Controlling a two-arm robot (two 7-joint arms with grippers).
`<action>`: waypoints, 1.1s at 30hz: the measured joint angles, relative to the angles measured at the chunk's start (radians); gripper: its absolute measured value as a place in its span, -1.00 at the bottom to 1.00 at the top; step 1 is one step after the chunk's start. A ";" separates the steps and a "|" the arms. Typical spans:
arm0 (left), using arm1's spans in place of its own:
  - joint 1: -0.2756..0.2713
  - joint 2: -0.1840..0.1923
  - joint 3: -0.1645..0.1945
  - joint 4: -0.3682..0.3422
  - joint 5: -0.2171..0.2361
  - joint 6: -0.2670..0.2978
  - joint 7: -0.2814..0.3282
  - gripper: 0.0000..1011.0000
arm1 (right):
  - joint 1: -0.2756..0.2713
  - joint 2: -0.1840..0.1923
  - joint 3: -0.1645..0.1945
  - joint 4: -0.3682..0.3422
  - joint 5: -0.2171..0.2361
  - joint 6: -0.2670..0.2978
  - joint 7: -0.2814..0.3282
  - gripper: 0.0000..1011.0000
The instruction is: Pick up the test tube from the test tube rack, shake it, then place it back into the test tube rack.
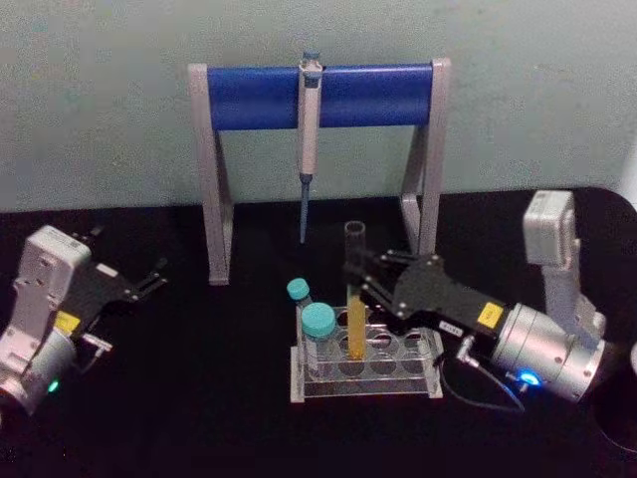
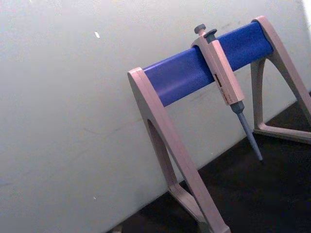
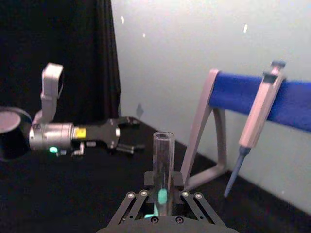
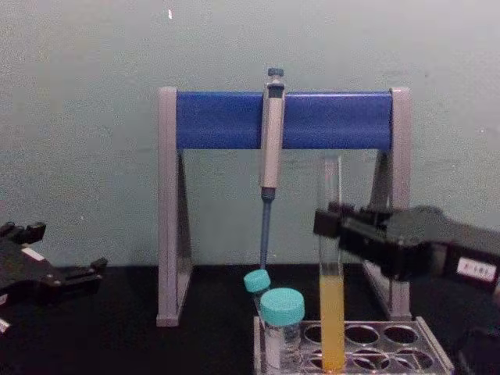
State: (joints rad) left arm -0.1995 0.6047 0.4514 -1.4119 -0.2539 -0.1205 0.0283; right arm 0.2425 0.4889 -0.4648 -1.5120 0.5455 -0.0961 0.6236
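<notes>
The test tube [image 1: 355, 304] [image 4: 332, 312], clear glass with yellow-orange liquid in its lower part, stands upright with its bottom in a front-left hole of the light-grey test tube rack [image 1: 418, 383] [image 4: 426, 336]. My right gripper [image 1: 357, 275] [image 4: 331, 223] reaches in from the right and is shut on the test tube's middle, above the liquid. In the right wrist view the test tube [image 3: 164, 155] rises between the fingers [image 3: 146, 194]. My left gripper [image 1: 151, 280] [image 3: 127, 137] rests open at the far left, well away from the rack.
Two teal-capped vials [image 1: 318, 327] [image 1: 298, 291] stand in the rack's left end, close beside the tube. Behind the rack is a grey-legged stand with a blue crossbar [image 1: 328, 96] [image 2: 184, 77], and a pipette [image 1: 310, 149] [image 4: 270, 141] hangs from it behind the vials.
</notes>
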 joint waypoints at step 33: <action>0.000 0.000 0.000 0.000 0.000 0.000 0.000 0.98 | 0.078 -0.090 0.082 0.002 -0.044 0.034 -0.167 -0.57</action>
State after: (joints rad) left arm -0.1995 0.6047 0.4514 -1.4119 -0.2539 -0.1205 0.0283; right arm 0.3206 0.3986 -0.3829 -1.5095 0.5017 -0.0622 0.4562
